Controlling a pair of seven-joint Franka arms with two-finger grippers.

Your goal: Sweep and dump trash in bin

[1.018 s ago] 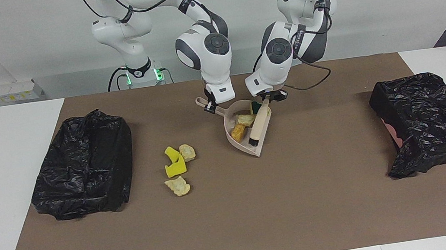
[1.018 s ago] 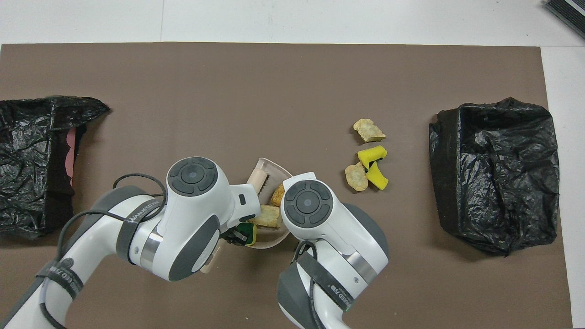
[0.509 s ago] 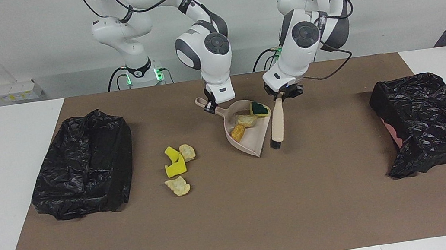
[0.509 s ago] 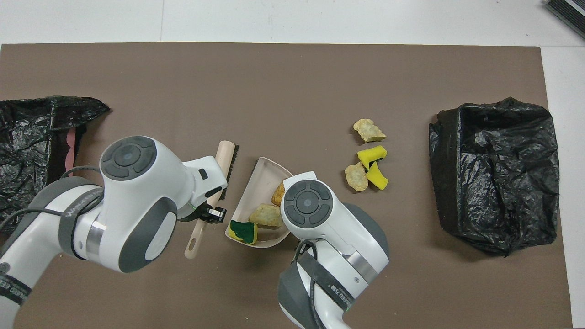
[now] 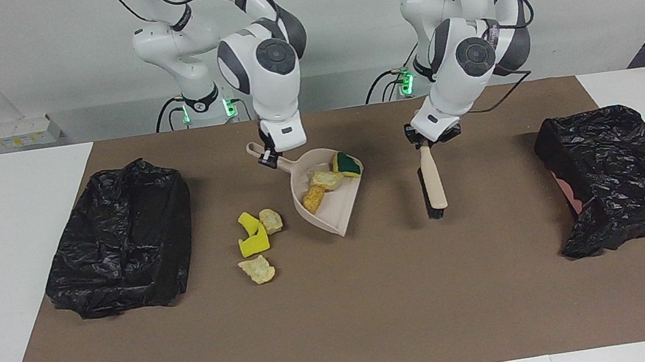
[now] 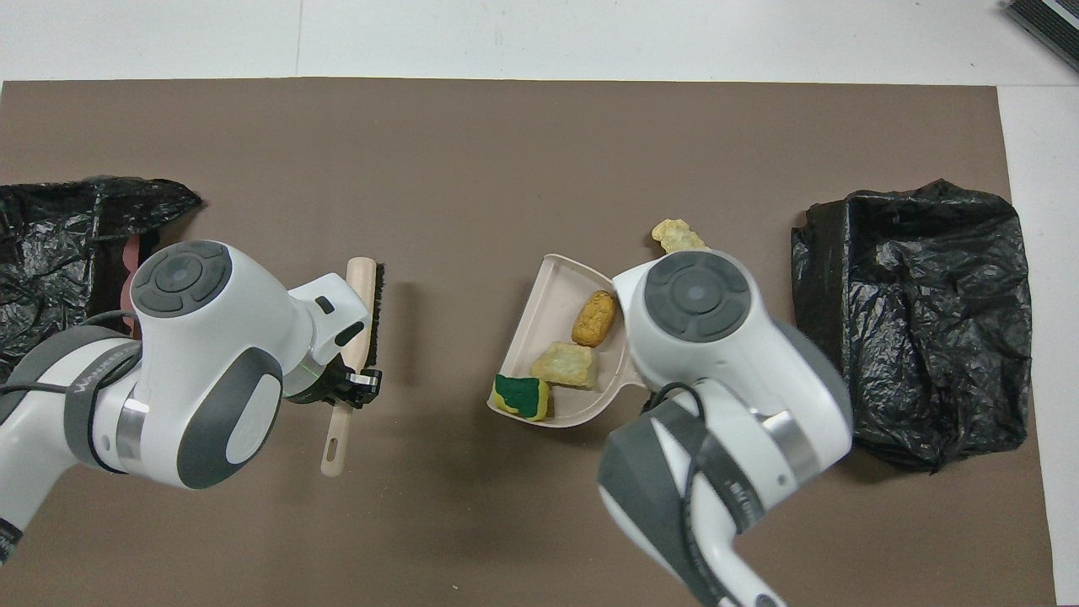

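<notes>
**Trash split between dustpan and mat**

Trash lies in two lots, one in the dustpan and one on the brown mat point(image 5: 340, 305). Largest things first: a bin lined with a black bag point(image 5: 119, 238) sits at the right arm's end of the table, and a second black-bagged bin point(image 5: 622, 177) at the left arm's end.

Between them, the beige dustpan point(image 5: 332, 208) hangs tilted, its handle clamped in the right gripper point(image 5: 269, 158), whose fingers are closed on it. The brush point(image 5: 433, 181) hangs from the left gripper point(image 5: 429, 139), closed tight on its handle, bristle end low over the mat.

Three chunks ride in the pan: a green-topped sponge point(image 5: 347, 163), a cream piece point(image 5: 325, 179) and an orange-brown piece point(image 5: 313, 198). Loose pieces point(image 5: 256, 241) lie on the mat between the pan and the bin at the right arm's end: yellow curls and two cream chunks.
</notes>
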